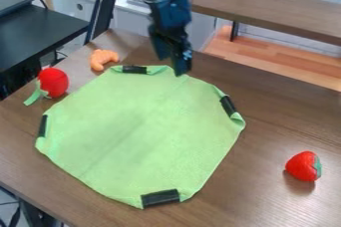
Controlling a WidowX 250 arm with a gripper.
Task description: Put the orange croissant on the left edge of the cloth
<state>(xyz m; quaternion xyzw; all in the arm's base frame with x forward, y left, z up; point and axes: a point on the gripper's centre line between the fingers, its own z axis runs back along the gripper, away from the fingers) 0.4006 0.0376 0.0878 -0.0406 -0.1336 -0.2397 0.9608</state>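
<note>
One orange croissant (pixel 103 59): lying on the brown wooden worktop (pixel 259 121), off the cloth, just beside its upper-left portion as seen by the camera.

One light green cloth (pixel 143 131): spread over the middle of the worktop, many-sided in outline, lightly creased, the rim turned up in places. Fitted with four black strips: one at the top (pixel 134 69), one at the right (pixel 228 105), one at the left (pixel 43 126), one at the bottom (pixel 160 198).

One black gripper (pixel 178 70): pointing down at the cloth's upper edge, to the right of the top strip; contact with the cloth cannot be told. State of jaws: open.

One round red toy (pixel 53 82), with green leafy part (pixel 34 95): on the worktop, near the cloth's upper-left side, below and left of the croissant.

One red strawberry (pixel 303 166), green at one end: on the worktop, lower right, well apart from the cloth.

One black table (pixel 40 34): beyond the worktop, upper left.
</note>
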